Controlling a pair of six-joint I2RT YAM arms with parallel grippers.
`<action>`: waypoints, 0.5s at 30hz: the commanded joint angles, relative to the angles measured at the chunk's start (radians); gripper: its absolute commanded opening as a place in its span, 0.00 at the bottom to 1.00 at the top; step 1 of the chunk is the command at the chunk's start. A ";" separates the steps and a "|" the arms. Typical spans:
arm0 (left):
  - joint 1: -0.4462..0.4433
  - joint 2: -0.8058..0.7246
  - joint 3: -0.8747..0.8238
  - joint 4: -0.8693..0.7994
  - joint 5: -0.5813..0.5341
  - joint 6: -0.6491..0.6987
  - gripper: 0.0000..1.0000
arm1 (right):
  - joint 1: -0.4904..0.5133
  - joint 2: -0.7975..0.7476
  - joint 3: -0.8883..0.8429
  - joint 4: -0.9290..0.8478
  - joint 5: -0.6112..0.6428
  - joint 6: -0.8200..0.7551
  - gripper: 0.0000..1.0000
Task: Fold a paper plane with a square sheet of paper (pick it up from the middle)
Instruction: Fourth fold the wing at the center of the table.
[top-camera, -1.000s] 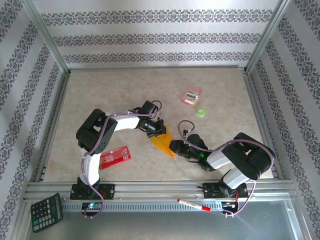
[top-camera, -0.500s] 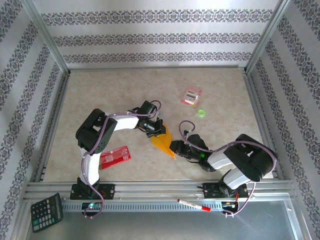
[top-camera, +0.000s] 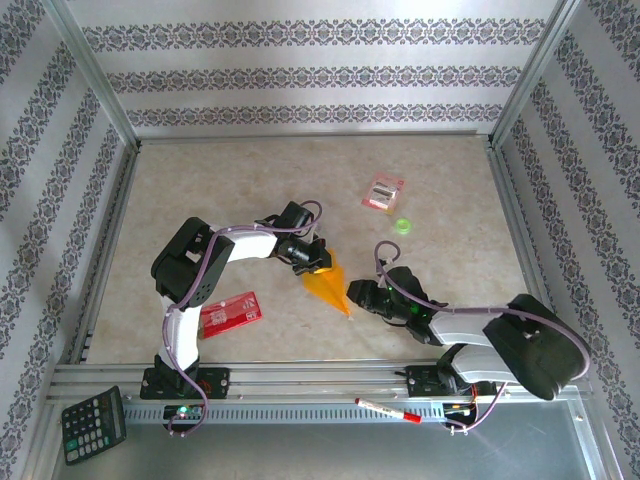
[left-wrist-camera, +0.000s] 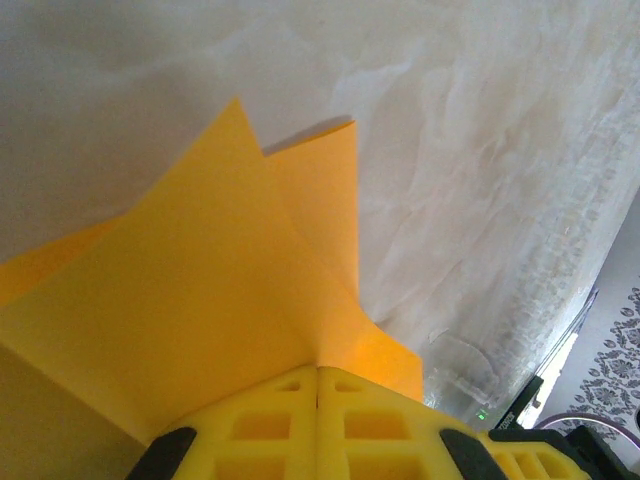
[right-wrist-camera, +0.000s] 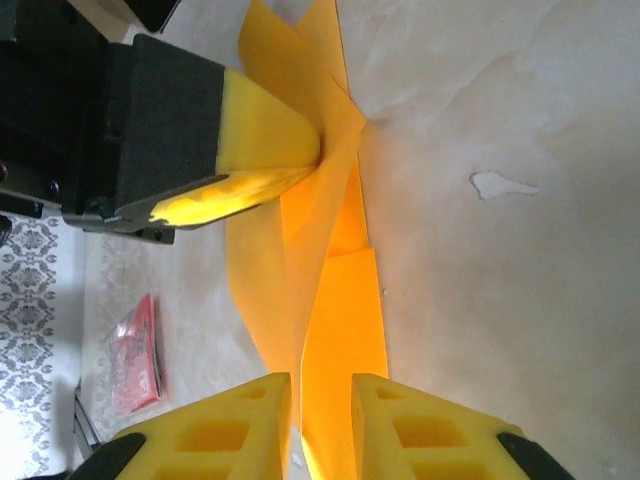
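careful: if your right hand (right-wrist-camera: 320, 390) snags the tip when it pulls off, the crease could pop open or tear. it reaches in low, fingers (right-wrist-camera: 245, 425) slightly apart around the orange sheet of paper (top-camera: 326, 284). your left hand (right-wrist-camera: 290, 165) is clamped on it, low over the surface (top-camera: 230, 190).

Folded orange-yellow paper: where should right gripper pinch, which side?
The right gripper should probably pinch the upright fold at the pointed end of the folded orange-yellow paper, coming low from its own side; the left gripper clamps the opposite end.
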 joint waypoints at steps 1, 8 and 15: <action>0.011 0.001 -0.023 -0.018 -0.026 0.022 0.00 | 0.007 -0.043 0.030 -0.142 0.018 -0.071 0.24; 0.012 -0.001 -0.023 -0.021 -0.026 0.022 0.00 | 0.037 -0.009 0.080 -0.162 0.009 -0.098 0.26; 0.012 -0.004 -0.022 -0.024 -0.026 0.023 0.00 | 0.056 0.053 0.146 -0.196 0.008 -0.140 0.25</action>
